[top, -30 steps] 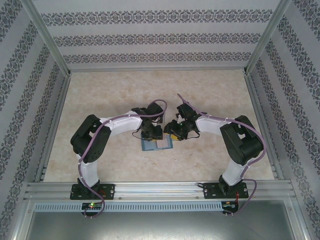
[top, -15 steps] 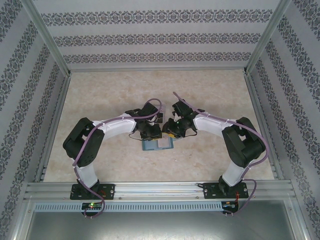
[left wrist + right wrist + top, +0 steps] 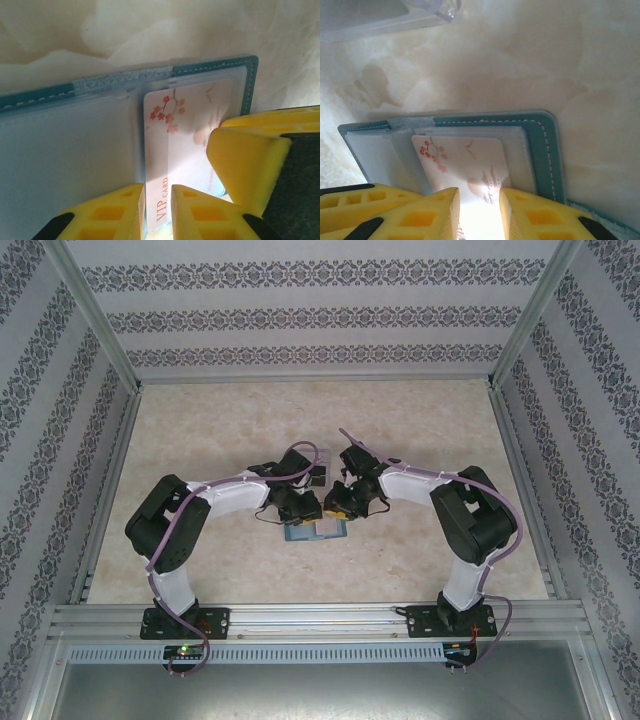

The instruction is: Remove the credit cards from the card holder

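Observation:
The teal card holder (image 3: 312,533) lies open on the table, its clear sleeves up (image 3: 215,64) (image 3: 545,145). One of the credit cards (image 3: 185,125) (image 3: 465,160), white with red blossoms and "VIP CARD" print, sits askew in the right-hand sleeve. My left gripper (image 3: 300,510) (image 3: 158,192) stands low over the card's left edge, jaws a narrow gap apart, the card's face showing between them. My right gripper (image 3: 340,507) (image 3: 479,196) is over the card's other side, also narrowly open. One of its fingers (image 3: 245,160) rests on the card.
A clear plastic tray (image 3: 318,472) (image 3: 380,15) stands just beyond the card holder, close behind both wrists. Patterned walls and aluminium rails (image 3: 300,618) enclose the marble-look table (image 3: 420,420), with free room to the left, right and far side.
Both grippers stay over the card holder. The left arm's elbow has swung outward to the left, and the right wrist has shifted slightly left and lower over the card.

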`<control>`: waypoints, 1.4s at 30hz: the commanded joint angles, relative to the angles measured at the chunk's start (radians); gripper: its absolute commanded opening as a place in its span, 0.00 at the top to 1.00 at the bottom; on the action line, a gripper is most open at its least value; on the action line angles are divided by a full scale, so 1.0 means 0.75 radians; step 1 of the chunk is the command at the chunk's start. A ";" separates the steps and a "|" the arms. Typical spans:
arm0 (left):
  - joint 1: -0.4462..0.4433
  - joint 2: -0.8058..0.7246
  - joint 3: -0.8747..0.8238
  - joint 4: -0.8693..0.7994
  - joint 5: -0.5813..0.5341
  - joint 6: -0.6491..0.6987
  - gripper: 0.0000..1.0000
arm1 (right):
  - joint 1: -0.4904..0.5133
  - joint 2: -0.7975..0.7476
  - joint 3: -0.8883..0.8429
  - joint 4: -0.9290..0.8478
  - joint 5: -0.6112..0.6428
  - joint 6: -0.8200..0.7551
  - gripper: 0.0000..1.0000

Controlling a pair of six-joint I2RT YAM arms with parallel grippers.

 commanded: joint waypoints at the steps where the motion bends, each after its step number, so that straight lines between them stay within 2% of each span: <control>1: 0.015 0.017 -0.022 0.072 0.025 -0.020 0.79 | 0.017 0.050 0.014 -0.050 0.034 -0.038 0.71; 9: 0.020 0.025 -0.048 0.132 0.051 -0.036 0.81 | 0.020 0.056 0.010 -0.044 0.024 -0.037 0.71; 18: 0.020 0.028 -0.005 -0.016 -0.054 0.013 0.79 | 0.020 0.044 0.008 -0.048 0.018 -0.035 0.71; 29: 0.018 0.062 -0.057 0.162 0.034 -0.040 0.81 | 0.019 0.034 -0.003 -0.042 0.012 -0.031 0.71; 34: 0.018 0.037 -0.077 0.217 0.056 -0.058 0.86 | 0.020 0.022 -0.009 -0.044 0.012 -0.030 0.71; 42: 0.020 -0.010 -0.073 0.167 0.037 -0.040 0.97 | 0.018 0.013 -0.018 -0.048 0.023 -0.031 0.71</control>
